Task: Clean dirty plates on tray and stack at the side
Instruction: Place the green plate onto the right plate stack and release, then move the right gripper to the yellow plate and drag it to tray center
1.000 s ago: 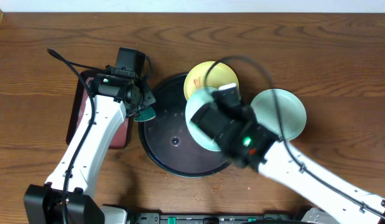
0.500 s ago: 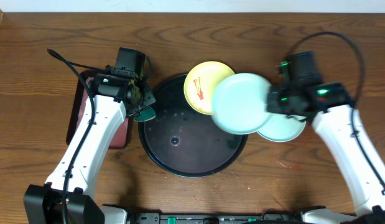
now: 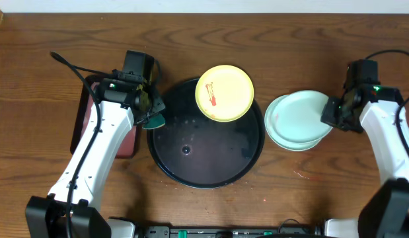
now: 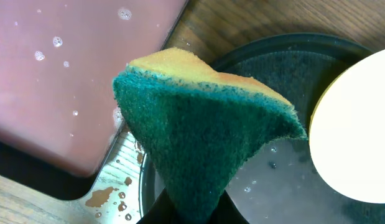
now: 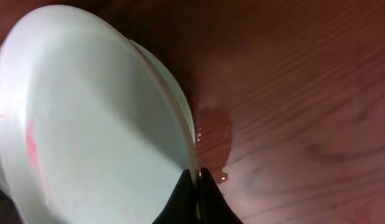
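Observation:
The round black tray (image 3: 191, 165) sits mid-table and shows wet in the left wrist view (image 4: 285, 186). A yellow plate (image 3: 224, 92) with red smears lies on its far rim. Two mint-blue plates are right of the tray: the top one (image 3: 297, 116) is held above the lower one (image 3: 290, 142). My right gripper (image 3: 330, 114) is shut on the top plate's right rim (image 5: 193, 177); faint red marks show on that plate's face (image 5: 86, 137). My left gripper (image 3: 153, 118) is shut on a green and yellow sponge (image 4: 204, 137) over the tray's left edge.
A dark red rectangular tray (image 3: 82, 119) lies left of the black tray, wet with drops (image 4: 74, 74). A small puddle (image 5: 214, 134) sits on the wood beside the mint-blue plates. Brownish drops (image 4: 108, 196) lie between the two trays.
My right gripper has carried the mint-blue plate to the right, off the tray, and is lowering it over the other mint-blue plate. The left arm has not moved.

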Available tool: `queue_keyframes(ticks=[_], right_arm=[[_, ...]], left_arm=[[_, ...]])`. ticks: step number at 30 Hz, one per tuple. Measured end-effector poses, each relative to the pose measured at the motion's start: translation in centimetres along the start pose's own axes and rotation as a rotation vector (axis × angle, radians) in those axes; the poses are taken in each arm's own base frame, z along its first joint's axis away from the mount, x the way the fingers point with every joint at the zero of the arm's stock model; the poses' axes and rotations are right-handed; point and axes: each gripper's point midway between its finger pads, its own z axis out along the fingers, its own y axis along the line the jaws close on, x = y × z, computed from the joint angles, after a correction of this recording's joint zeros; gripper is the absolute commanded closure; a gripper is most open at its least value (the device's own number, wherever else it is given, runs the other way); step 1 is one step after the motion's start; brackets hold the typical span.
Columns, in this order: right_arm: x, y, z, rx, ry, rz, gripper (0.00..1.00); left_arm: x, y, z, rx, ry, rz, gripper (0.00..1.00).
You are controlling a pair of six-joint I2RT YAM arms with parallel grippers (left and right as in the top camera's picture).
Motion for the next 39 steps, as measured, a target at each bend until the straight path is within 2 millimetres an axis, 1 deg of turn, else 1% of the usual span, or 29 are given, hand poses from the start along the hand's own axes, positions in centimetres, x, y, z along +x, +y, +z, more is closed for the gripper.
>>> queue_keyframes(ticks=[1,5,8,11,15,17,19,23,24,26,28,29,31,33,36,39], right_arm=[[0.1,0.0,0.4,0.003,0.010,0.001,0.83],[0.0,0.5,1.7,-0.008,0.035,-0.014,0.71],[0.2,1.4,2.4,-0.041,0.056,-0.044,0.65],[0.6,3.1,2.6,-0.093,0.067,-0.092,0.61],[0.9,5.5,1.9,-0.173,0.072,-0.155,0.53],[0.2,7.2,0.9,-0.226,0.047,-0.192,0.51],[-1.3,9.3,-0.6,-0.280,-0.008,-0.235,0.50],[-4.6,14.5,-3.9,-0.366,-0.119,-0.357,0.49],[-5.2,16.0,-4.4,-0.383,-0.136,-0.395,0.48],[-6.0,18.5,-4.6,-0.407,-0.148,-0.457,0.45],[-6.5,20.8,-4.0,-0.428,-0.142,-0.516,0.42],[-6.5,22.0,-3.4,-0.438,-0.131,-0.549,0.42],[-6.6,24.1,-2.0,-0.451,-0.108,-0.599,0.42],[-6.4,25.6,-0.2,-0.457,-0.079,-0.639,0.43],[-5.6,27.5,2.3,-0.474,-0.038,-0.692,0.46],[-4.3,28.2,4.4,-0.471,0.010,-0.726,0.51]], left_arm=[[0.0,0.0,0.0,0.000,0.000,0.000,0.93],[0.0,0.0,0.0,0.000,0.000,0.000,0.93],[0.0,0.0,0.0,0.000,0.000,0.000,0.93],[0.0,0.0,0.0,0.000,0.000,0.000,0.92],[0.0,0.0,0.0,0.000,0.000,0.000,0.93],[0.0,0.0,0.0,0.000,0.001,0.000,0.93],[0.0,0.0,0.1,-0.002,0.003,0.000,0.93],[0.3,0.0,1.0,-0.013,0.030,0.003,0.93],[0.5,-0.1,1.2,-0.014,0.041,0.004,0.93],[0.7,-0.2,1.7,-0.012,0.062,0.010,0.93],[0.9,-0.3,2.0,-0.011,0.072,0.017,0.93],[1.0,-0.3,2.0,-0.010,0.077,0.022,0.93],[1.0,-0.4,2.1,-0.006,0.080,0.031,0.93],[1.0,-0.4,2.0,-0.003,0.082,0.034,0.92],[1.1,-0.5,2.0,0.000,0.084,0.034,0.92],[1.1,-0.4,2.0,-0.001,0.085,0.035,0.93]])
